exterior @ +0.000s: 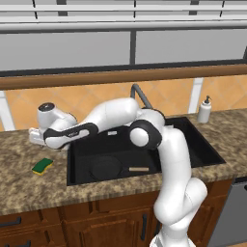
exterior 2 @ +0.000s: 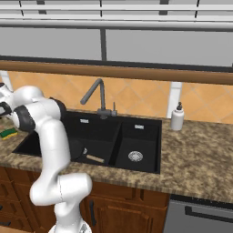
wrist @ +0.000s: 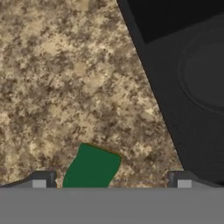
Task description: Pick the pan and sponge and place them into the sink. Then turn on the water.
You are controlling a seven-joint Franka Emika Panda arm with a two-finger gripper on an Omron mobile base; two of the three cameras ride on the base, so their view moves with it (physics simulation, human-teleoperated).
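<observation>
Granite counter (exterior: 29, 188) runs the length of the wall, speckled brown, with the black sink (exterior: 202, 149) cut into it. The wide basin holds the pan (exterior: 107, 168), lying flat on the bottom with its tan-tipped handle (exterior: 139, 169) pointing toward the divider; the narrow basin (exterior 2: 136, 148) beside it shows its silver drain (exterior 2: 135, 156). A dark gooseneck faucet (exterior 2: 95, 93) rises behind the sink, and a white soap dispenser (exterior 2: 177, 117) stands on the counter to the right. The white arm reaches out over the counter left of the sink. The gripper (wrist: 111, 180) hangs above the stone with its fingers spread wide, holding nothing. The sponge (exterior: 42, 166), green side up, lies on the counter just left of the sink, between the fingertips (wrist: 41, 180) in the hand view.
</observation>
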